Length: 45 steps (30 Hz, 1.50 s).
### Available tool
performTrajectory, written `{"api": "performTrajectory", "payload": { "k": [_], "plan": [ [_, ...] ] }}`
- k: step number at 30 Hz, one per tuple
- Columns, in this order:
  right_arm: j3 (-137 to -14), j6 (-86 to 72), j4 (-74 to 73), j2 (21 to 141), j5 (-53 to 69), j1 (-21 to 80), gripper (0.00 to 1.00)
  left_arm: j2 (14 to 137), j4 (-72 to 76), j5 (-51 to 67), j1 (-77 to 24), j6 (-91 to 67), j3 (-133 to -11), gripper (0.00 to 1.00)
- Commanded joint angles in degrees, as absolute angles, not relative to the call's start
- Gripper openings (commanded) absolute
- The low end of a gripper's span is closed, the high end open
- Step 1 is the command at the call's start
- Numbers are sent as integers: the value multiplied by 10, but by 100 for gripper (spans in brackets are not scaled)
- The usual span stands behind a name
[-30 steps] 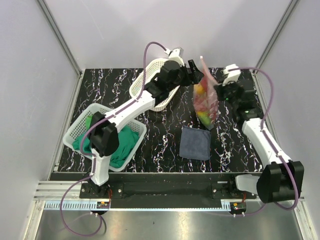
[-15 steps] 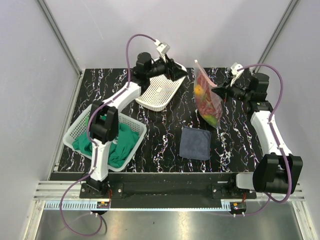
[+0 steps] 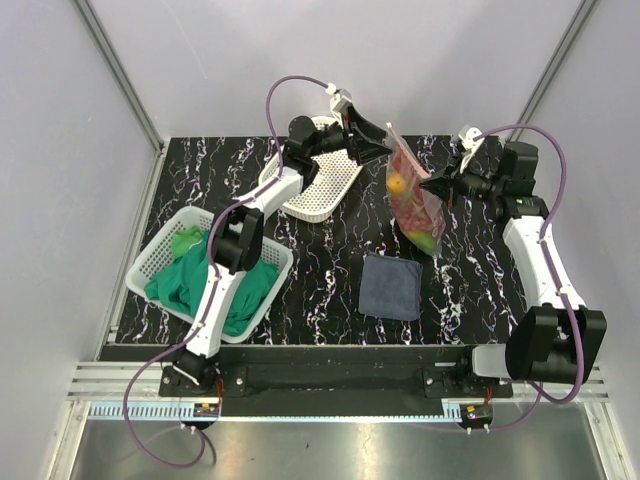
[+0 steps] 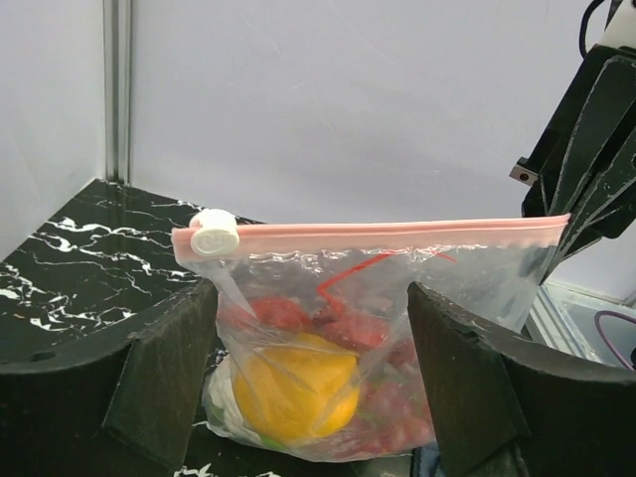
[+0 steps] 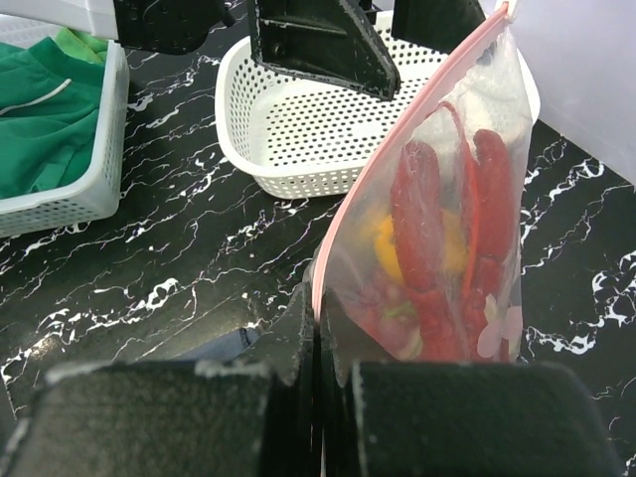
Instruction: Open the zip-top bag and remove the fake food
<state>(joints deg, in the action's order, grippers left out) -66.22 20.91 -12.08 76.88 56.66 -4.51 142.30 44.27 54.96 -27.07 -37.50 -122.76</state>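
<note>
The zip-top bag (image 3: 415, 200) hangs upright over the back middle of the table, its pink zip strip (image 4: 378, 235) on top. My right gripper (image 3: 432, 185) is shut on the near end of that strip (image 5: 333, 260). Inside I see the fake food: an orange fruit (image 4: 296, 388), a red lobster (image 5: 417, 224) and green-yellow pieces. My left gripper (image 3: 378, 147) is open, just left of the bag's far end. In the left wrist view the bag shows between its fingers (image 4: 159, 368), beyond their tips, with the white slider (image 4: 215, 233) at the strip's left end.
A white perforated basket (image 3: 320, 185) lies tilted behind the left gripper. A second white basket (image 3: 165, 255) at the left holds green cloth (image 3: 215, 285). A dark blue-grey folded cloth (image 3: 392, 285) lies on the table in front of the bag.
My left gripper first drew back to the left over the white basket, then swung right again to the bag's far end. My right gripper keeps its hold on the bag.
</note>
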Motion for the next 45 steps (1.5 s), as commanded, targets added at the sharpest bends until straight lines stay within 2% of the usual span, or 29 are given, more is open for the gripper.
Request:
{"api": "performTrajectory", "payload": {
  "k": [1,6,14,17,18,21,22,24,25,27,32,33,34,35,36,38,39,41,43,45],
  "plan": [
    [-696,227,-124,770,599,-47,0,1427,508,563,-256,-377,-1256,82],
    [-704,221,-135,769,621,-47,0,1479,489,586,-252,-396,-1330,85],
    [-708,219,-144,765,635,-47,0,1500,518,592,-260,-418,-1331,86],
    [-711,213,-146,768,642,-47,0,1512,523,598,-269,-429,-1357,71],
    [-708,213,-148,768,639,-47,0,1510,528,595,-271,-429,-1355,59],
    [-707,213,-150,766,635,-47,0,1488,583,578,-273,-450,-1302,45],
    [-707,213,-150,766,634,-47,0,1483,587,577,-272,-449,-1294,34],
    [-707,212,-152,764,627,-47,0,1463,583,575,-272,-440,-1271,19],
    [-708,214,-151,764,619,-47,0,1455,586,573,-269,-439,-1260,7],
    [-708,215,-153,765,613,-47,0,1416,598,553,-265,-431,-1210,0],
    [-716,209,-152,772,525,-46,0,1309,549,482,-263,-380,-1085,0],
    [-719,201,-152,774,506,-46,0,1262,538,463,-265,-354,-1028,0],
    [-722,194,-152,776,483,-45,3,1241,528,446,-266,-340,-1007,0],
    [-730,186,-153,778,472,-43,12,1218,492,411,-269,-327,-986,0],
    [-735,169,-154,782,456,-39,27,1202,474,397,-277,-300,-972,0],
    [-749,175,-170,784,414,-10,48,1164,425,355,-286,-280,-944,0],
    [-753,178,-176,786,361,-3,62,1157,411,348,-295,-269,-940,0],
    [-776,203,-204,789,331,57,66,1143,377,322,-305,-260,-932,0],
    [-798,201,-209,797,304,77,78,1136,351,302,-322,-245,-930,0],
    [-814,195,-207,814,305,83,80,1136,343,293,-334,-249,-924,0]
  ]
}}
